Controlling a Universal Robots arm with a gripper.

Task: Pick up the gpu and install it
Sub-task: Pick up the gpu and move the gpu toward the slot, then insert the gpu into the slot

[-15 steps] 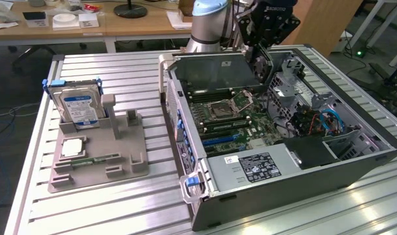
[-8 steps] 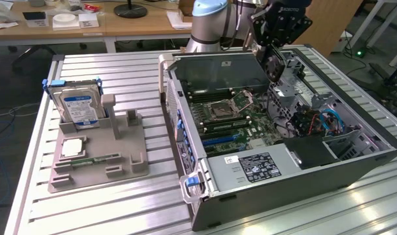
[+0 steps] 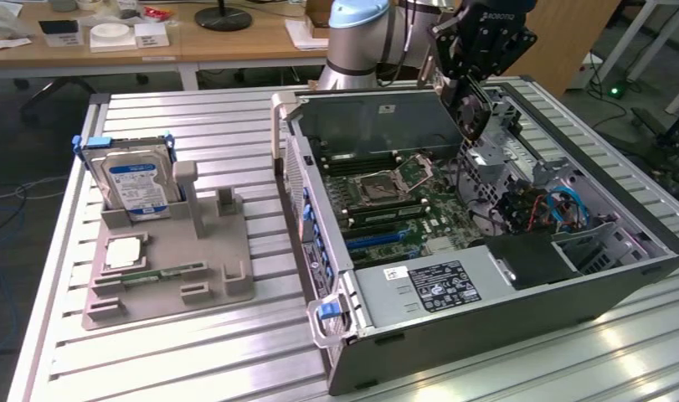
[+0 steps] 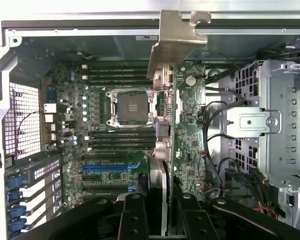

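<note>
end effector (image 3: 479,84) (image 4: 161,201): closed on the gpu, one finger on each flat side, solid pinch by the look of it
gpu (image 3: 473,117) (image 4: 187,130): held on edge, hanging upright over the open pc case, right above the motherboard and just beside the metal drive cage; silvery bracket at the end away from the fingers; can't tell if it's touching any slot
pc case (image 3: 485,322): lying on its side on the tabletop (image 3: 182,360), open side up
motherboard (image 3: 389,205) (image 4: 70,100): flat in the case, cpu socket (image 4: 131,106) mid-board, blue slots (image 4: 107,167) beside it
hard drive (image 3: 138,184): blue label, standing upright in the grey stand (image 3: 194,251), on the exterior view's left, well apart from the case
memory stick (image 3: 166,272): green, standing on its long edge in the same stand
</note>
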